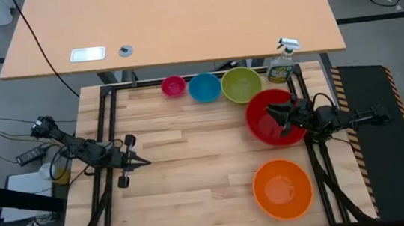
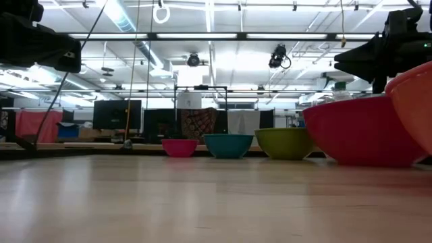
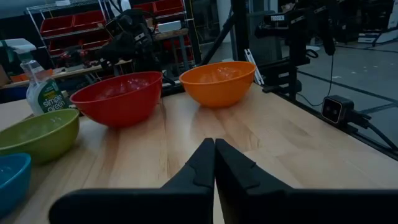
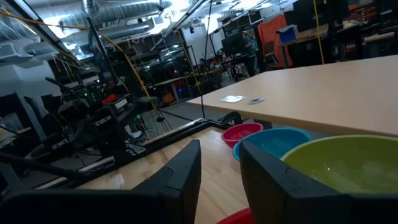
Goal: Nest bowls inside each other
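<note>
Along the table's far edge, a pink bowl (image 1: 173, 86), a blue bowl (image 1: 204, 87) and a lime green bowl (image 1: 241, 85) stand in a row, each upright on its base. The big red bowl (image 1: 274, 120) stands at the right, and the orange bowl (image 1: 282, 188) is nearer the front edge. My right gripper (image 1: 271, 111) hangs level above the red bowl, open with nothing between its fingers (image 4: 186, 171). At the table's left, my left gripper (image 1: 144, 162) is shut, empty, and held above the wood.
A green spray bottle (image 1: 282, 63) stands at the far right corner beside the green bowl. A light desk (image 1: 178, 25) with a small white device lies beyond the table. Bare wood (image 1: 193, 174) spans the table's middle and front left.
</note>
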### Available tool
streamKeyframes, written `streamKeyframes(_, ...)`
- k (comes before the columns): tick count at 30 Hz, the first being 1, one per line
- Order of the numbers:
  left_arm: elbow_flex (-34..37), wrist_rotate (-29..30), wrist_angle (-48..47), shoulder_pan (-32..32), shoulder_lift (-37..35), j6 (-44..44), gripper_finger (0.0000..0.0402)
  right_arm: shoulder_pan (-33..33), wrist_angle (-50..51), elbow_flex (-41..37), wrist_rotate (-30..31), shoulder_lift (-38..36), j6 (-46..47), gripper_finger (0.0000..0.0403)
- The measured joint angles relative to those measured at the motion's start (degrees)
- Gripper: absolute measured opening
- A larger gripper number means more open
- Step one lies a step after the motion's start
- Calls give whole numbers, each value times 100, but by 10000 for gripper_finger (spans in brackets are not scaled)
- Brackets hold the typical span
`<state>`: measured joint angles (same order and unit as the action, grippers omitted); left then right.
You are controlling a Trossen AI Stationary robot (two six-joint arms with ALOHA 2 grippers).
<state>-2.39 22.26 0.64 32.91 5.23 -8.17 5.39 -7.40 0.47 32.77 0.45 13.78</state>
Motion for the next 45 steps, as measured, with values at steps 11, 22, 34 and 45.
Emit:
streamKeyframes(11,0,0,0,-1,0,0,11,-1,0,0,-1,1,0,119)
streamKeyframes(22,0,0,0,-1,0,0,11,-2,-2,0,-2,0,0,119)
streamKeyframes(34,0,0,13,1,0,7,11,-1,-1,0,-1,0,0,119)
streamKeyframes(45,2,195,1248,-1,0,-463,11,-1,-4,0,0,0,0,119)
